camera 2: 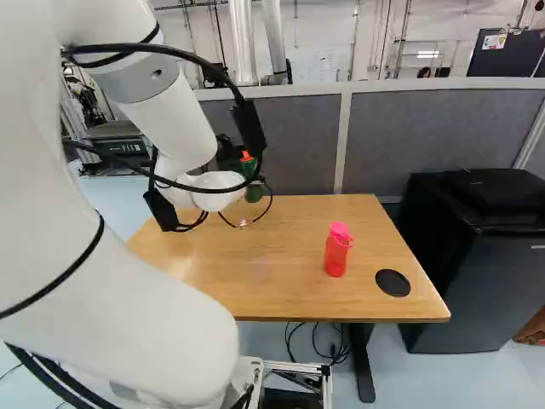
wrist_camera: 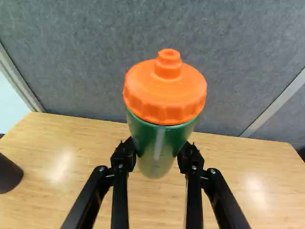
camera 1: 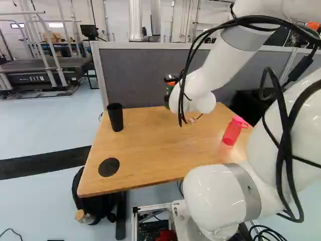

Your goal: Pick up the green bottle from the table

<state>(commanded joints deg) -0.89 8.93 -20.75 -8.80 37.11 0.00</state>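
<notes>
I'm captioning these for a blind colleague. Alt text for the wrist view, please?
A black gripper holds a green bottle with an orange lid between its fingers, over a wooden table. A grey partition stands behind; a black cup is partly visible.

A green bottle (wrist_camera: 159,138) w/ orange lid (wrist_camera: 164,93) on is held upright, approx., by the gripper (camera 2: 228,155) nr the table's (camera 2: 281,281) far edge.

Wooden table (camera 1: 150,150) — black cup (camera 1: 116,117) by its left edge, pink bottle (camera 2: 337,252), one black disc (camera 1: 109,167) left, another disc (camera 2: 393,283) right
</notes>
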